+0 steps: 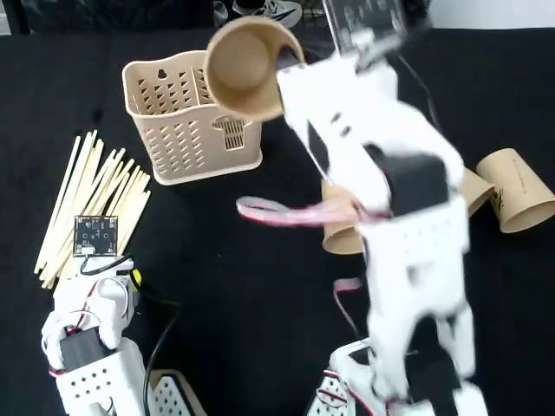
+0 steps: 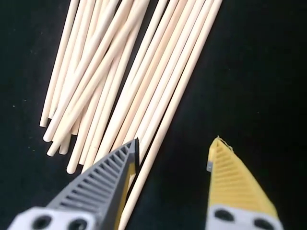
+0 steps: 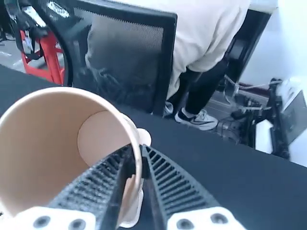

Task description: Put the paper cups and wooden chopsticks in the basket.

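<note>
One tan paper cup (image 1: 244,71), pale inside, in right hand (image 3: 138,149).

A brown paper cup (image 1: 245,68) is held tilted (rim pinched in the right gripper (image 3: 138,149)) above an upright beige slotted plastic basket (image 1: 186,130). Pale wooden chopsticks (image 1: 87,204) are fanned nearby; further cups (image 1: 518,192) are laid sideways.

We can't read any text, number, label or sign in these views. The closest we get is a thin dark marking on the side of the paper cup (image 1: 519,192) lying farthest right in the high view, and it's too small to make out.
</note>
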